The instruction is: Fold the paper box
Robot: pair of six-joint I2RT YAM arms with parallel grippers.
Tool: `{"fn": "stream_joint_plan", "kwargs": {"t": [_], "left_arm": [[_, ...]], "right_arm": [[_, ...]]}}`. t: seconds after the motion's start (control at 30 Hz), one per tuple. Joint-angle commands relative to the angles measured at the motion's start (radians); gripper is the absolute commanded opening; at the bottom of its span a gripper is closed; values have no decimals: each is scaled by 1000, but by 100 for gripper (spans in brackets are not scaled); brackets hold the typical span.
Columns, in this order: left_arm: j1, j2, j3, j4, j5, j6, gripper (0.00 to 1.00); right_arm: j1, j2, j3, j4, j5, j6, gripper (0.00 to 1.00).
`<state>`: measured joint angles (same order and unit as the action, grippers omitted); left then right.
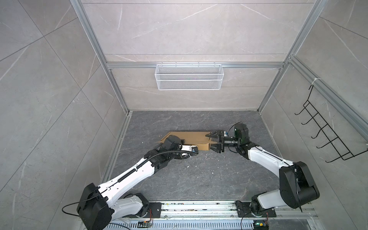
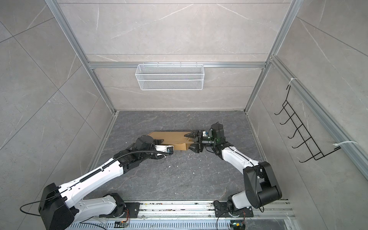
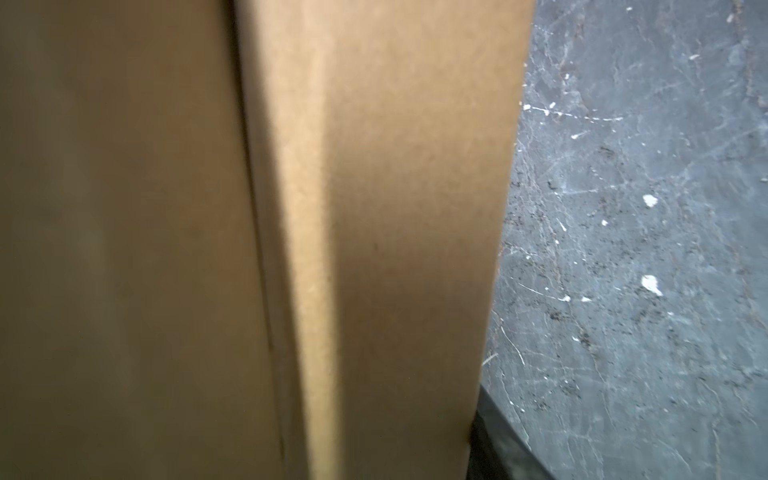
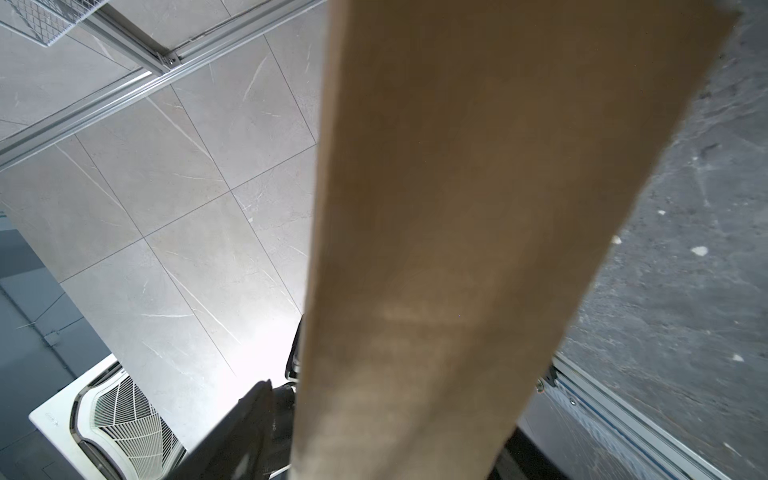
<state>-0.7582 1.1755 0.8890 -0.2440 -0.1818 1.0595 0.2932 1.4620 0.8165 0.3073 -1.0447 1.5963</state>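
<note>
Straddling the paper box (image 1: 191, 136), the right gripper (image 1: 214, 141) gapes; whether the left gripper (image 1: 182, 141) grips is unclear.

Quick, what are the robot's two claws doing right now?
Left gripper: cannot tell, hidden against the paper box.
Right gripper: open, astride the box's end.

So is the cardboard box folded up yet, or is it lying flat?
Partly folded: in both top views the near wall of the paper box stands upright, while the wide panel behind it lies open.
</note>
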Motion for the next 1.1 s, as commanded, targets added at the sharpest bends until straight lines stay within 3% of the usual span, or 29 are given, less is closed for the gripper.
{"fn": "stream_joint_plan", "kwargs": {"t": [0.0,0.27,0.4,0.5,0.63,0.7,0.87,1.07], "left_arm": [[5,-22,53,-137,-18,-28,44],[5,-51,122,-365,20,-149,43],[5,-43,146,-463,50,-215,43],[5,-21,160,-515,83,-243,43],[13,29,192,-556,105,-255,43],[31,50,208,-575,138,-258,43],[87,125,270,-631,222,-266,43],[112,222,360,-687,280,-257,43]], "right_arm": [[-27,-38,-10,6,-7,-41,77],[-129,-51,-45,-1,-5,-116,81],[-176,-55,-41,-69,-7,-240,81],[-202,-72,-16,-201,9,-466,79],[-203,-139,31,-543,193,-925,79],[-202,-187,-18,-537,252,-1023,80],[-182,-333,-190,-288,261,-1124,82],[-5,-447,-227,-333,350,-1489,85]]}}
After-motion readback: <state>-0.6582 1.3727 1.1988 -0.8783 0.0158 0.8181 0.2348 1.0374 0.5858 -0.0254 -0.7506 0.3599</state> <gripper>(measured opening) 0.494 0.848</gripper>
